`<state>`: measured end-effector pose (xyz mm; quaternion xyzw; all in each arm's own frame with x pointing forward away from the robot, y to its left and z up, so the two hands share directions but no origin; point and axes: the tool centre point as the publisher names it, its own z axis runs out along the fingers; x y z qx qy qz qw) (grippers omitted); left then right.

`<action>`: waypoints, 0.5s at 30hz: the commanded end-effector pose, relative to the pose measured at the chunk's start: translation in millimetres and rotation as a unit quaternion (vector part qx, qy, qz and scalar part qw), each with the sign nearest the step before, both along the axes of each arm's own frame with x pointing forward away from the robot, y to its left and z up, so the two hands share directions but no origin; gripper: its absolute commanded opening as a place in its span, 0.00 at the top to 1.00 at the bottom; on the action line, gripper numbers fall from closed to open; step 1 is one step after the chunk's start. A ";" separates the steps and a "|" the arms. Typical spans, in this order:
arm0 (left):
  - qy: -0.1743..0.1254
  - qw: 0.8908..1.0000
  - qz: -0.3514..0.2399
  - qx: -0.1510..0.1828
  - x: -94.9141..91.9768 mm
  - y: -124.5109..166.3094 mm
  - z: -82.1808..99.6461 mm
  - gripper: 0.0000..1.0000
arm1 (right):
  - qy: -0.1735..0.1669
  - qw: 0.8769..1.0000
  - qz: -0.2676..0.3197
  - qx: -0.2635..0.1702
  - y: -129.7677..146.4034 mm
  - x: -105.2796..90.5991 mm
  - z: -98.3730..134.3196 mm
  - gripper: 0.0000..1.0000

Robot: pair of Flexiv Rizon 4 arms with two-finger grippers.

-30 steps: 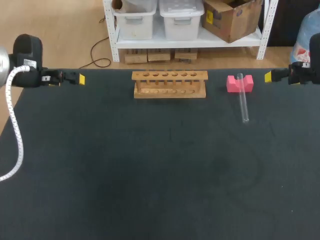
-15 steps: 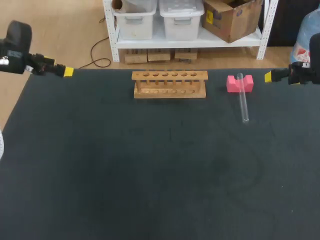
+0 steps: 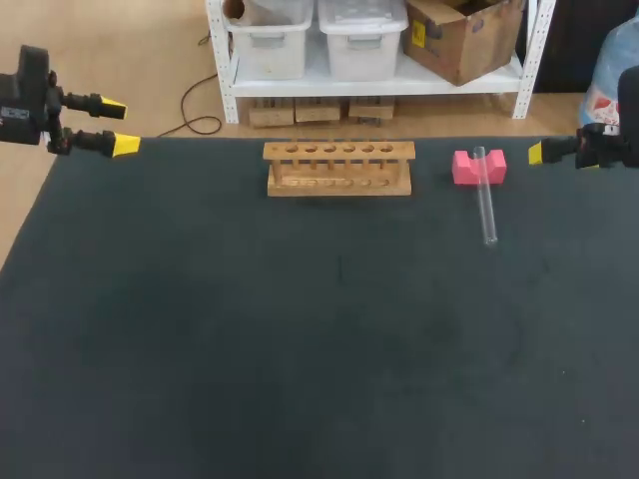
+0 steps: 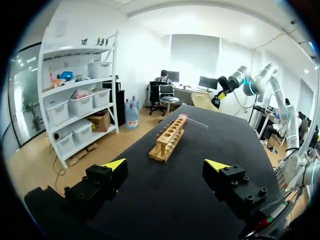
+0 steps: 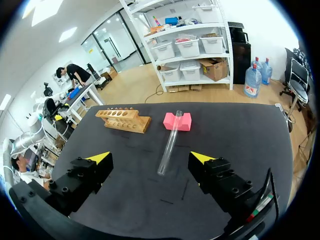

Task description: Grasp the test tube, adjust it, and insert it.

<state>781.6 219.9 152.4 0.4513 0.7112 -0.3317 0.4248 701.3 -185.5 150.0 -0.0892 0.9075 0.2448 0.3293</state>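
Along the tabletop's far edge, right of the rack, the test tube lay propped on the pink block — ungrasped. My left hand and right hand stood spread, empty. I judged the right should pinch it squarely, clear of the block, before uprighting it.

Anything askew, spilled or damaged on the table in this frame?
Nothing damaged or spilled. The test tube lies slanted, far end propped in the notch of the pink block, apart from the empty wooden rack; it looks like a deliberate setup.
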 end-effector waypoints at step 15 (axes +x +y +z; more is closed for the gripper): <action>0.010 0.994 -0.106 -0.040 26.9 -33.4 -27.5 0.00 | 0.000 1.000 -0.001 -0.001 0.1 -0.7 0.5 0.00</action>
